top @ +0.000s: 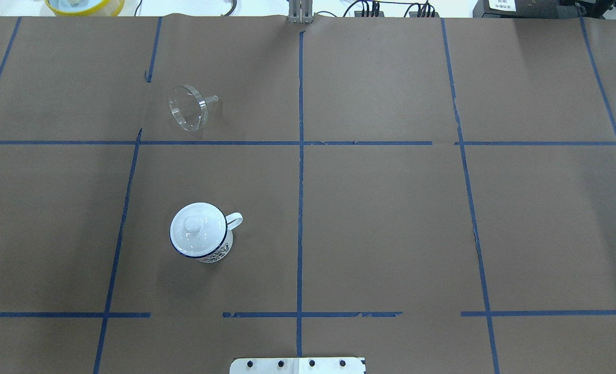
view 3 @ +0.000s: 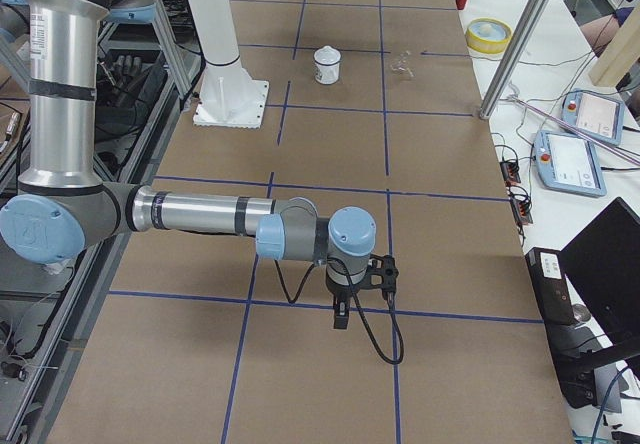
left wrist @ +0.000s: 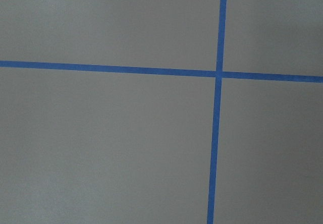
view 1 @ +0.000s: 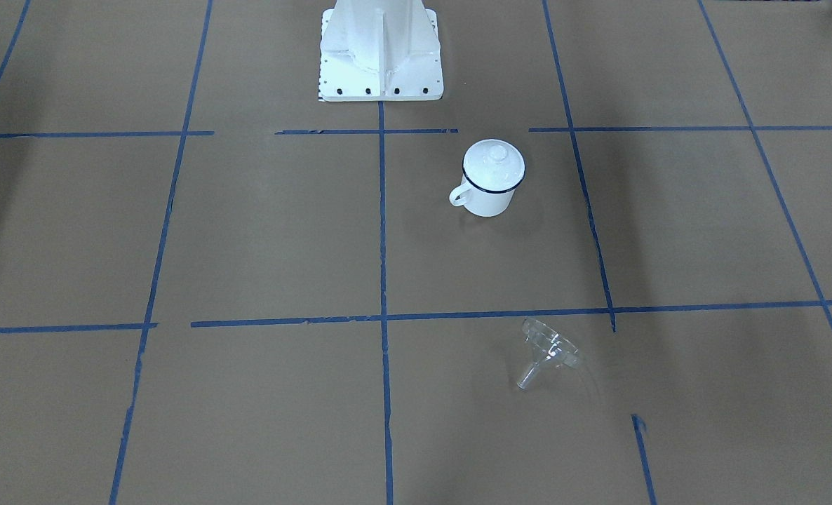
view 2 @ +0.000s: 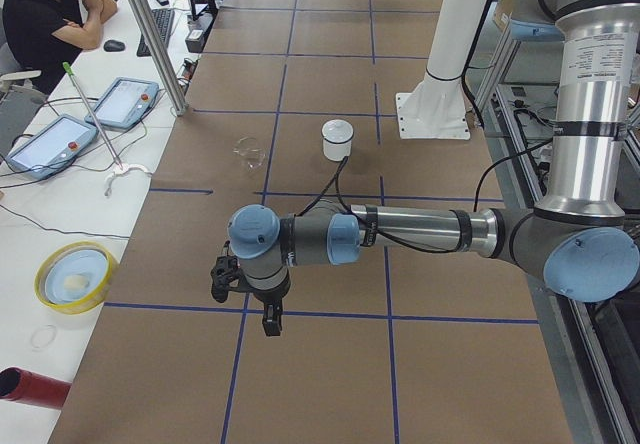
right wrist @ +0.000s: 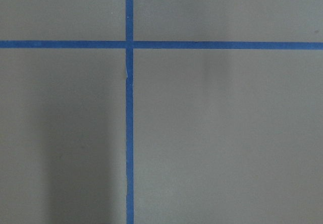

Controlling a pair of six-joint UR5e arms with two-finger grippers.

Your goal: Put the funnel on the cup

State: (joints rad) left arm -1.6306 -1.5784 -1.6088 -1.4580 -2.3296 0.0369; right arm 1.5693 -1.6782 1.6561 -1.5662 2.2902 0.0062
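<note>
The white enamel cup with a dark blue rim stands upright on the brown table, and a white knobbed lid sits on its mouth. It also shows in the overhead view. The clear funnel lies on its side, apart from the cup, further from the robot. My left gripper shows only in the exterior left view, far from both, and I cannot tell its state. My right gripper shows only in the exterior right view, and I cannot tell its state.
The robot's white base stands at the table's near edge. Blue tape lines grid the paper. Beside the table are a yellow bowl, a red cylinder, control tablets and a seated operator.
</note>
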